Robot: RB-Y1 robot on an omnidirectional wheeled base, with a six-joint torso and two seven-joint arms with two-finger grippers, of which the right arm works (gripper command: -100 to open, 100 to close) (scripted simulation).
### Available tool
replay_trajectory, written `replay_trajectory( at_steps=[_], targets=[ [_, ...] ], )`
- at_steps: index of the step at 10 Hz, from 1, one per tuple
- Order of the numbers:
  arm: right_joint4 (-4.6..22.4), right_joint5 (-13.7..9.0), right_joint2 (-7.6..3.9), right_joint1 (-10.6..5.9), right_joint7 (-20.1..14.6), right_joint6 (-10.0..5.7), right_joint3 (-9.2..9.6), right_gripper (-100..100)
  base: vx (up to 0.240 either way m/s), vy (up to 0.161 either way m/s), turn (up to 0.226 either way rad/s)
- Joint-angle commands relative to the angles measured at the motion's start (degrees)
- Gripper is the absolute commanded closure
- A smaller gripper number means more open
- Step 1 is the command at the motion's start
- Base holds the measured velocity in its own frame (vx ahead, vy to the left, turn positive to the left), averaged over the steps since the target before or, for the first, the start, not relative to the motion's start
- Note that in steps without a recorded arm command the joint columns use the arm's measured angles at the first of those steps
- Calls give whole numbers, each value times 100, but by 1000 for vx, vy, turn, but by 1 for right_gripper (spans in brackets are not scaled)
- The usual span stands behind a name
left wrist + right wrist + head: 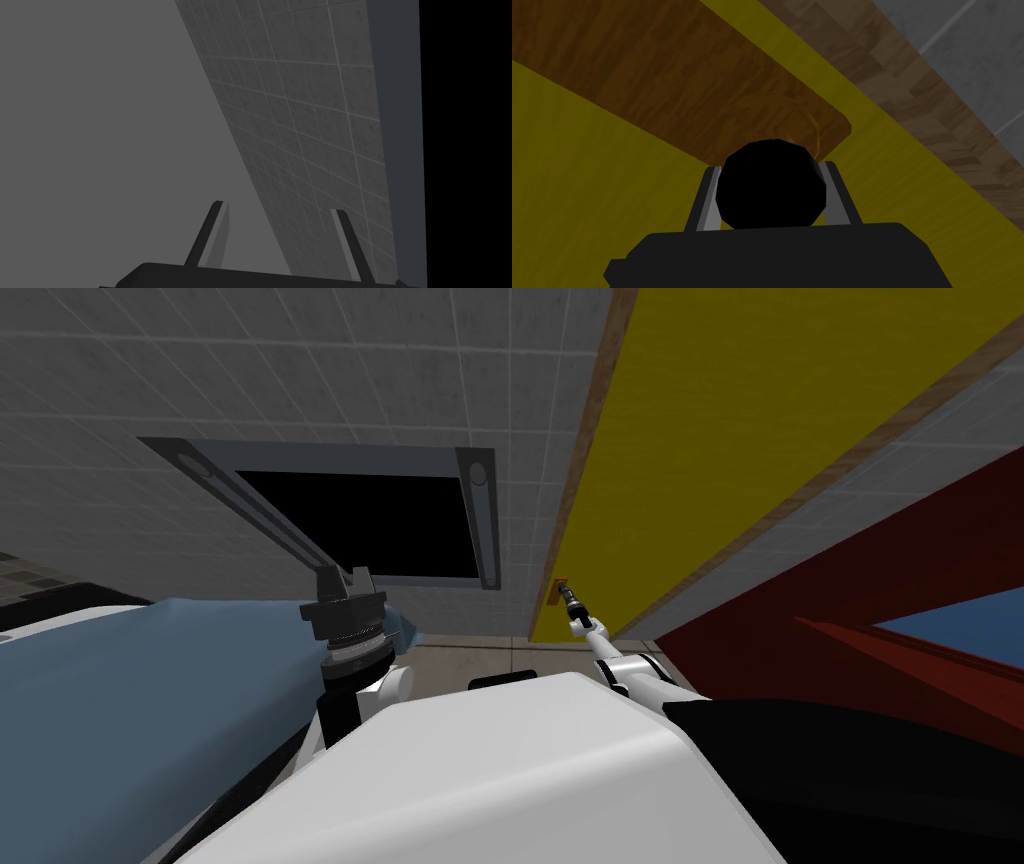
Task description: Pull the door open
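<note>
**Right gripper clamped on the door knob**

In the head view, the yellow door (760, 418) filled the upper right of the frame. A brown wooden frame (578, 478) ran down its left edge. A second wooden strip and a band of grey wall bordered its right side. Beyond that band, a dark red piece of furniture (880, 578) stood at the right edge of the frame. A narrow strip of tan floor (470, 650) showed below the foot of the door, near the centre. A grey tiled wall (300, 368) took up the left, with a dark-framed opening (480, 518) around a black area. A pale blue surface (120, 708) lay at the lower left.

The door was plain yellow with a faint grain. A brown wooden plate (662, 85) was mounted on it close to the frame-side edge. A round black knob (772, 185) stood out from the plate's rounded end.

The right gripper (771, 167) reached out to that spot, just below the centre of the head view (564, 588). Its two fingers (834, 192) pressed against opposite sides of the knob, gripping it.

The left gripper (345, 580) was raised at the left centre of the head view. Its fingers (215, 235) stood wide apart, holding and touching nothing.
</note>
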Motion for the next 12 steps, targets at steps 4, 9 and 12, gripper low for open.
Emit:
replay_trajectory(
  at_steps=[4,9,12],
  targets=[
    [9,-163,27,-17,-570,26,5,100,-37,-30,40],
    [8,-385,74,-53,-1286,68,27,100,-45,-38,53],
    [7,-539,107,-77,-1758,97,42,100,-44,-31,45]
  ],
)
